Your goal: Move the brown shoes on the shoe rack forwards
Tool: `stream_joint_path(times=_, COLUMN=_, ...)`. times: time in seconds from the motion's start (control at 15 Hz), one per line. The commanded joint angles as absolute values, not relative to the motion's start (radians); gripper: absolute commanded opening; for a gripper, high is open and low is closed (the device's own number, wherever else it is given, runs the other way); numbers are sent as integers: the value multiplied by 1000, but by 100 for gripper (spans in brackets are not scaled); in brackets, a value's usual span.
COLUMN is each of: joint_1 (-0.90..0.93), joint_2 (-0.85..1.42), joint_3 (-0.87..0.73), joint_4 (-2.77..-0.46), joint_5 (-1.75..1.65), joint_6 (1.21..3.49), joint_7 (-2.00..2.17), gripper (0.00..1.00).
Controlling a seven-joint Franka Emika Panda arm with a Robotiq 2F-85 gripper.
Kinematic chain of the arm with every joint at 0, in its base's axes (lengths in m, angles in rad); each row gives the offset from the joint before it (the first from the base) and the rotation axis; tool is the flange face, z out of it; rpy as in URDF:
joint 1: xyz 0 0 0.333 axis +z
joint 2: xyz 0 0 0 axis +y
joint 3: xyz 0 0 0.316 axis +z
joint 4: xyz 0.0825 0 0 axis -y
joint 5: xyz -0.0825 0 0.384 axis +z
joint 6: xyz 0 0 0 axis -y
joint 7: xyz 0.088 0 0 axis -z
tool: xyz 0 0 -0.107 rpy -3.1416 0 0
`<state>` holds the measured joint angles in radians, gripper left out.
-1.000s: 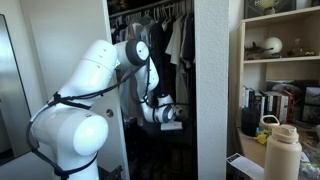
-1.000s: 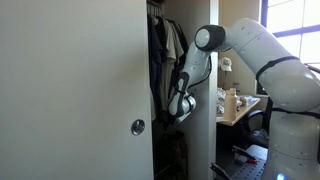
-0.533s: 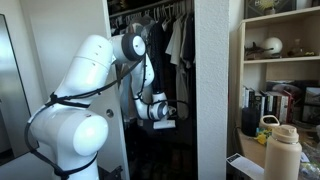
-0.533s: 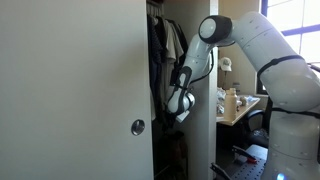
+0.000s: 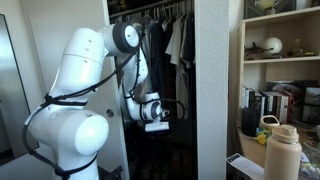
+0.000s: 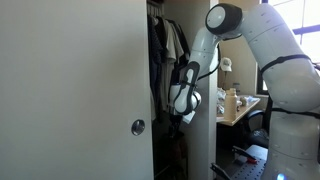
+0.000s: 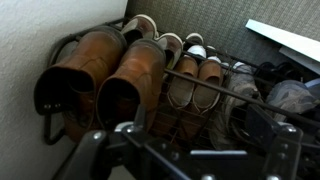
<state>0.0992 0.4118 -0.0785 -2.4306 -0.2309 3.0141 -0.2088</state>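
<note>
The gripper (image 7: 186, 152) occupies the lower edge of the wrist view, with jaws spread wide and nothing between them. Just beyond it, the brown shoes (image 7: 105, 72) stand as a pair at the left end of the wire shoe rack (image 7: 47, 128), close to the wall, with their openings facing the camera. A pale pair (image 7: 195, 80) sits beside them, and darker shoes (image 7: 275, 95) lie farther right. In both exterior views the white arm (image 5: 85, 70) is folded with its elbow high, and the forearm drops into the closet below hanging clothes (image 5: 180, 40).

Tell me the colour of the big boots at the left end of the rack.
Tan brown boots; the wrist view shows them best.
</note>
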Motion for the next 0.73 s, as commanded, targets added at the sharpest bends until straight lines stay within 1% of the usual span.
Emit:
stream_joint_path(times=0.0, joint_1=139, joint_2=314, joint_3=-106, joint_4=-2526, joint_5=-278, joint_6=2989, joint_7=-177, gripper=100)
stream_joint_path(times=0.07, joint_1=99, joint_2=382, joint_3=-75, joint_4=-2467, joint_5=-260, joint_6=3010, joint_7=-200, gripper=100)
stream_joint_path(times=0.67, joint_1=97, joint_2=386, joint_3=-75, joint_4=-2468, joint_5=-261, joint_6=3011, joint_7=-201, gripper=100)
